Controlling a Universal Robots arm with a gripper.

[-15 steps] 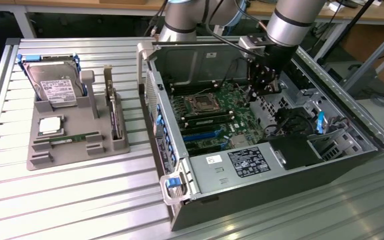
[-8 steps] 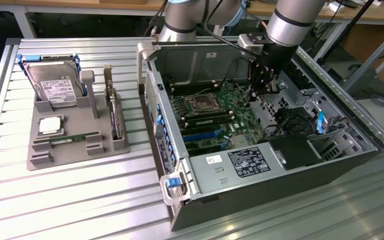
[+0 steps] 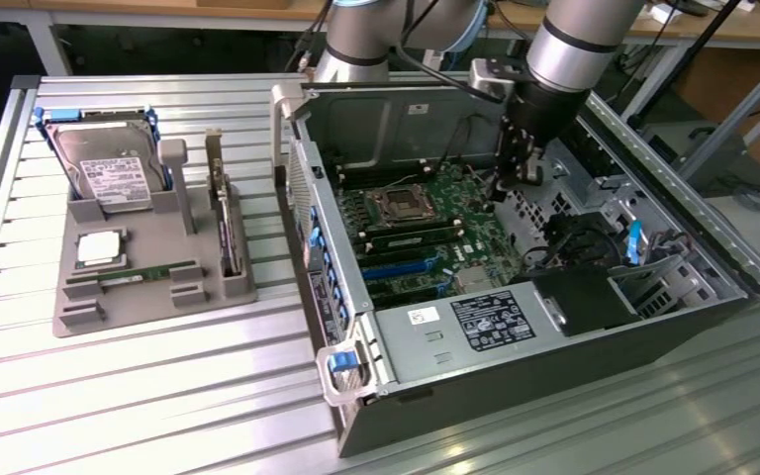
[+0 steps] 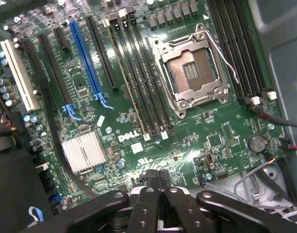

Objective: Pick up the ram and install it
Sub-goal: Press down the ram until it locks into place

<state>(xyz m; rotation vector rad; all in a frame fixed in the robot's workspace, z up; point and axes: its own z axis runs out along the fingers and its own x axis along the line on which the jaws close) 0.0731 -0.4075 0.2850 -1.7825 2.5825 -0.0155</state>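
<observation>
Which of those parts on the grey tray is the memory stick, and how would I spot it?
Start at the grey tray lying at the exterior view's left of the open computer case. Along the tray's near edge, just below the square silver processor, lies the ram. Unlike the boxy hard drive and the taller upright card, it is a thin, narrow green strip lying flat.

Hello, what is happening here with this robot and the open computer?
A robot arm has its gripper, shut and holding nothing, inside the open computer case, above the motherboard. The ram lies in the grey holder on the table, at the exterior view's left, beside the hard drive. It is not picked up yet.
</observation>
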